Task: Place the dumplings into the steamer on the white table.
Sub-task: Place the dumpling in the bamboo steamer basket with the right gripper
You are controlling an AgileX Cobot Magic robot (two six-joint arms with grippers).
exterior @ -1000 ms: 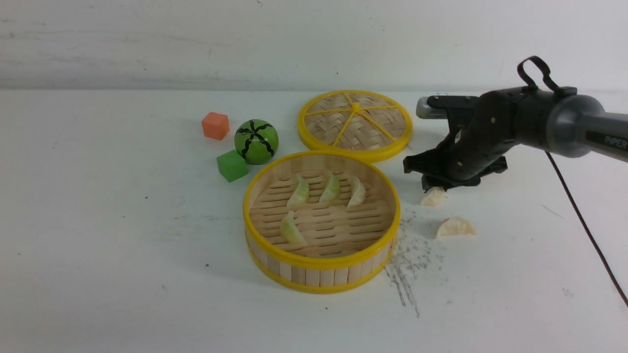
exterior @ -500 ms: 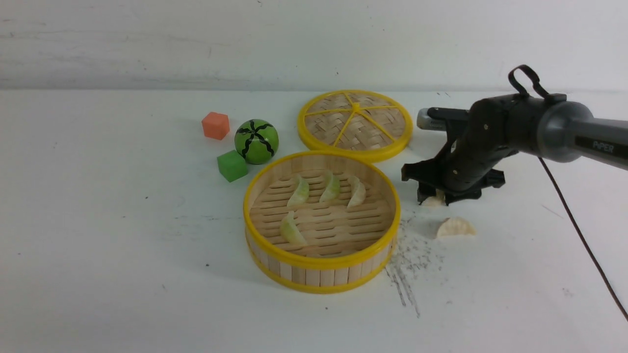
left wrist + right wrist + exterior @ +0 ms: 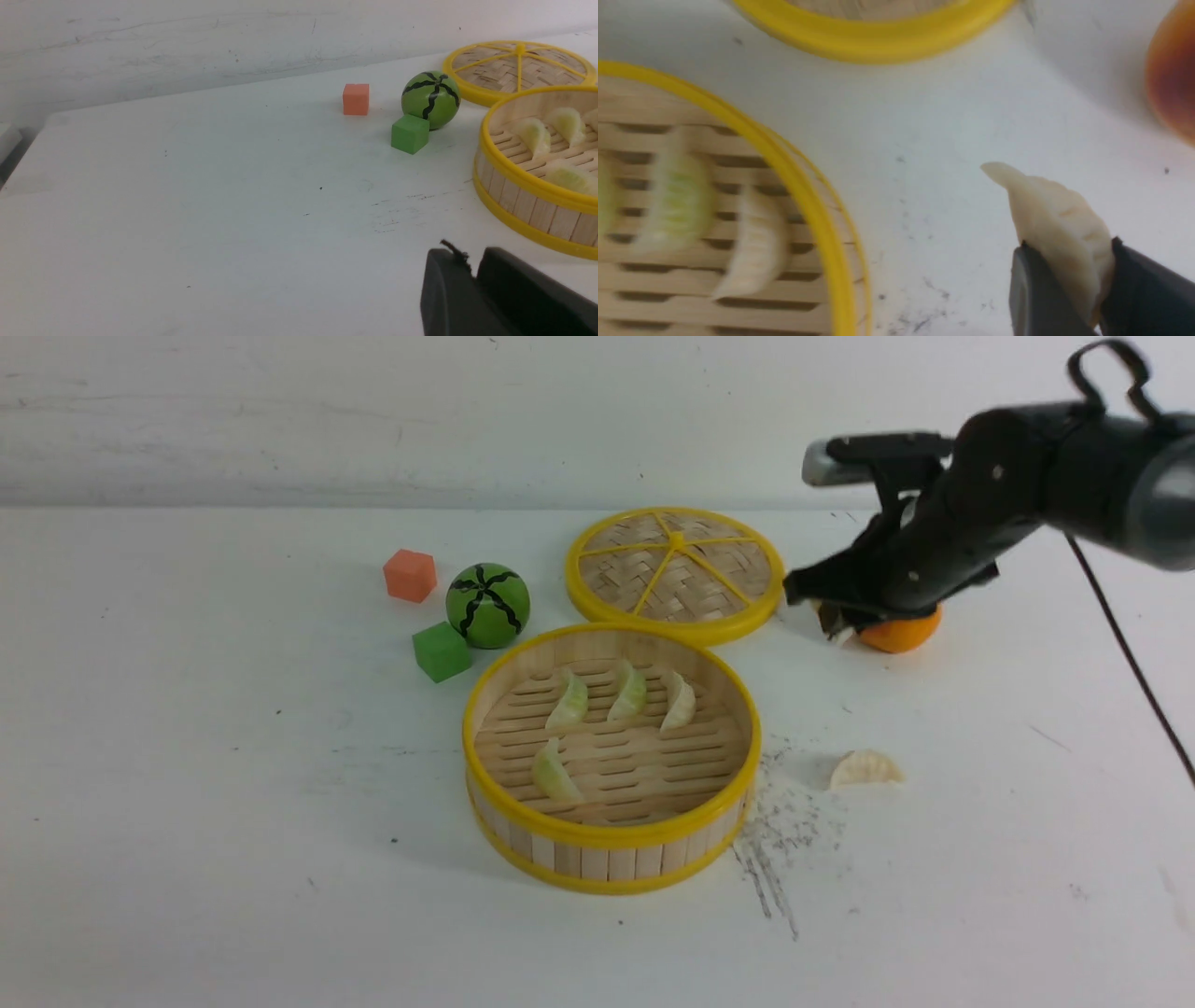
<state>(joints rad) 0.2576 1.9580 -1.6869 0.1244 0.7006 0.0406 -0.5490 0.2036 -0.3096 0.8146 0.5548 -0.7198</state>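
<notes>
Above the counter, right of the steamer, our right end effector is pinching a cream dumpling between narrowly set fingers, clear of the surface. The right wrist view is showing that grip plainly; the front view is adding another dumpling lying on the counter and four more dumplings lying in the steamer. Our right arm is reaching in from the right, tilting downward. We cannot tell whether the fingers of our left end effector are touching.

A broad flat white table, marked with dark scuffs and a grey scratched patch, runs back to a plain off-white wall streaked with faint grey smudges. The light seems soft and even, possibly from overhead, and shadows are pale.
</notes>
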